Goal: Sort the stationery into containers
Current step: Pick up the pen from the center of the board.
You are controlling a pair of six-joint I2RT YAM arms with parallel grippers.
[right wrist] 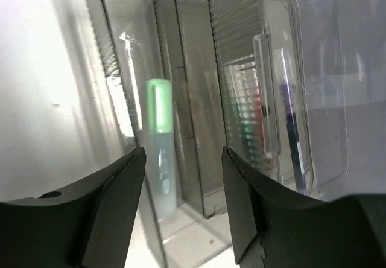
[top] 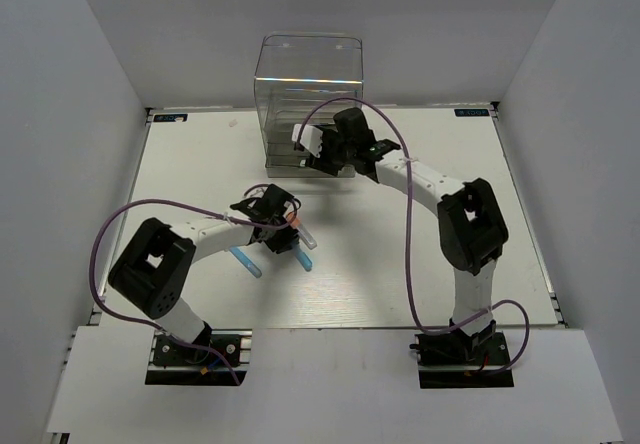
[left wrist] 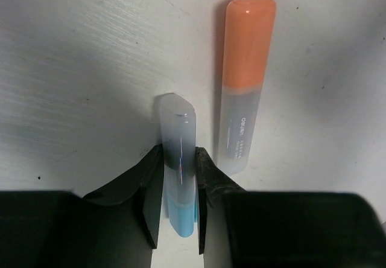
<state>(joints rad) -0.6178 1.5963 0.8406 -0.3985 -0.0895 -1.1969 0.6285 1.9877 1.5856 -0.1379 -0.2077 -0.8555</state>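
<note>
You have almost no gap beside the light-blue marker in your left gripper: the orange marker lies just alongside. The clear cabinet blocks the far edge's middle; the bench lies open at its far-left corner.

**Materials and finishes**

Cabinet: clear glossy plastic, drawer walls ribbed.
Orange marker: matt cap, frosted plastic barrel.
Blue marker: frosted cap, glossy streak.
Green marker: frosted barrel.
Table: white, matt, finely scratched.
</note>
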